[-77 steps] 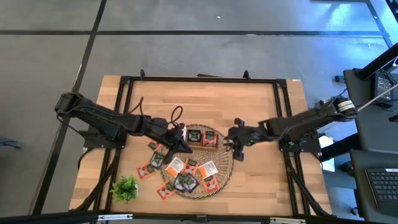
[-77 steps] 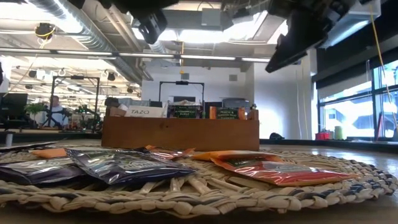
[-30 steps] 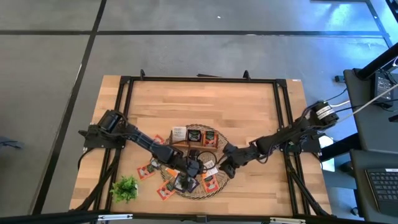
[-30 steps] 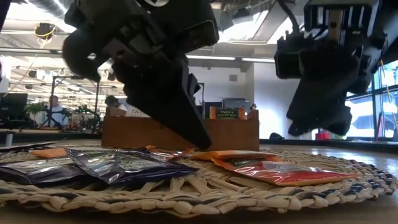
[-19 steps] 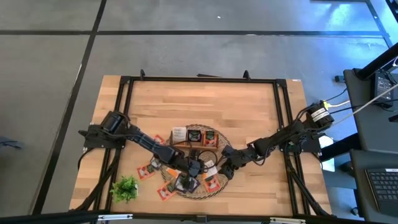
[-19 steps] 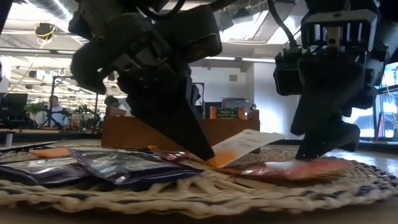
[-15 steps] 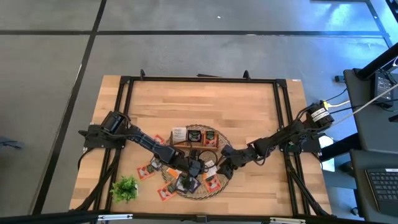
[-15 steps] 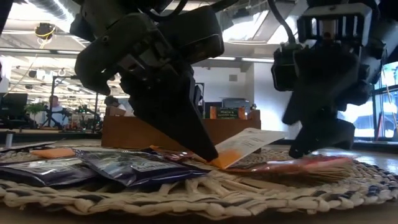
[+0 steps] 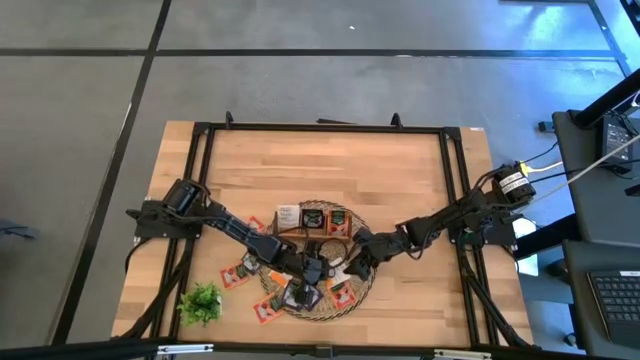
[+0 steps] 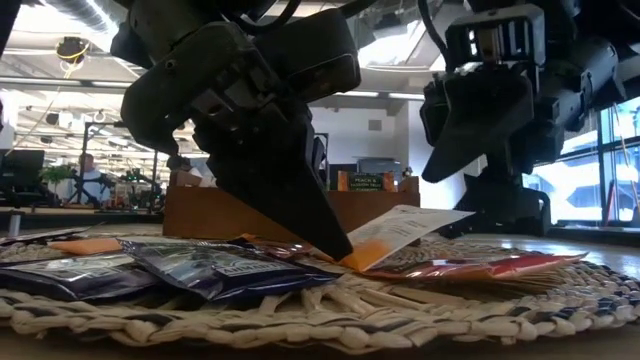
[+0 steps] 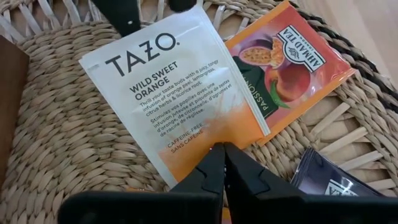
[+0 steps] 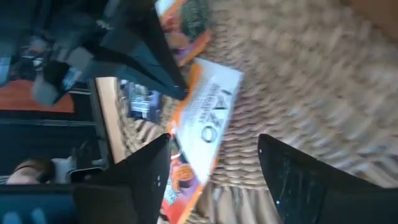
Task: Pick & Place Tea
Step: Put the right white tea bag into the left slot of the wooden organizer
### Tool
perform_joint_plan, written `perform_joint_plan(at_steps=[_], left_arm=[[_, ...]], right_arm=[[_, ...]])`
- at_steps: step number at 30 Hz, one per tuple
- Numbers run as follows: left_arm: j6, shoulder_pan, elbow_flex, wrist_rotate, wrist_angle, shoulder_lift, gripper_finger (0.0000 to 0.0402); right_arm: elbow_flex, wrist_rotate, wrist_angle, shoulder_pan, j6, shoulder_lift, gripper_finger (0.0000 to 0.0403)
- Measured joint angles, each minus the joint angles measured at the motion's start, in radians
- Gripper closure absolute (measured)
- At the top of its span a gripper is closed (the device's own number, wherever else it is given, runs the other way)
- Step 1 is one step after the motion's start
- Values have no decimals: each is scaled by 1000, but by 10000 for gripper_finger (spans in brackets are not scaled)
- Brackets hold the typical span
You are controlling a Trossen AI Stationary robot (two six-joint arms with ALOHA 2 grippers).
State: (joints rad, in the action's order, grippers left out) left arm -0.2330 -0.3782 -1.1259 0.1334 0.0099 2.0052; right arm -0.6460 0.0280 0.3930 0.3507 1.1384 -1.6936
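A white-and-orange tea sachet (image 11: 168,93) lies tilted on the round wicker mat (image 9: 366,288), with my left gripper (image 11: 219,149) shut on it. An orange passion-fruit sachet (image 11: 292,62) lies partly under it. More sachets, dark (image 10: 210,268) and red-orange (image 10: 470,266), rest flat on the mat. My right gripper (image 12: 214,180) hangs open just right of the held sachet (image 12: 208,118), above the mat, touching nothing. In the high view both grippers meet over the mat, left (image 9: 322,270) and right (image 9: 354,264). My left gripper pinches the sachet's orange end, at its edge (image 11: 214,142), between its two fingertips (image 10: 338,248). The fingers slant down from the table's left. The pinched end stays low by the mat, while the white end (image 10: 425,220) stands tipped up.
A brown wooden tray (image 9: 322,221) with sachets stood in it sits at the mat's far side. Loose sachets (image 9: 236,272) lie on the table left of the mat, next to a green sprig (image 9: 202,300). A black frame (image 9: 455,180) borders the table.
The white-and-orange sachet lay flat; its white end has tipped up while its orange end stays at my left fingertips. My right gripper came down over the mat's right side and shifted toward the table's left, turning as it went.
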Motion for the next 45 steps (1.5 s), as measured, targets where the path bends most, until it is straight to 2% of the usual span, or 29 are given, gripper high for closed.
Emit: perform_joint_plan(at_steps=[8,15,36,45], left_arm=[[1,0,2,7,19,2,400],[1,0,2,10,20,2,400],[1,0,2,29,21,3,400],[0,0,3,30,23,3,400]], right_arm=[[-9,18,9,0,-17,0,214],[-9,18,7,-1,-17,0,237],[-9,0,3,-1,-21,-1,241],[-10,0,10,-1,-1,-51,247]])
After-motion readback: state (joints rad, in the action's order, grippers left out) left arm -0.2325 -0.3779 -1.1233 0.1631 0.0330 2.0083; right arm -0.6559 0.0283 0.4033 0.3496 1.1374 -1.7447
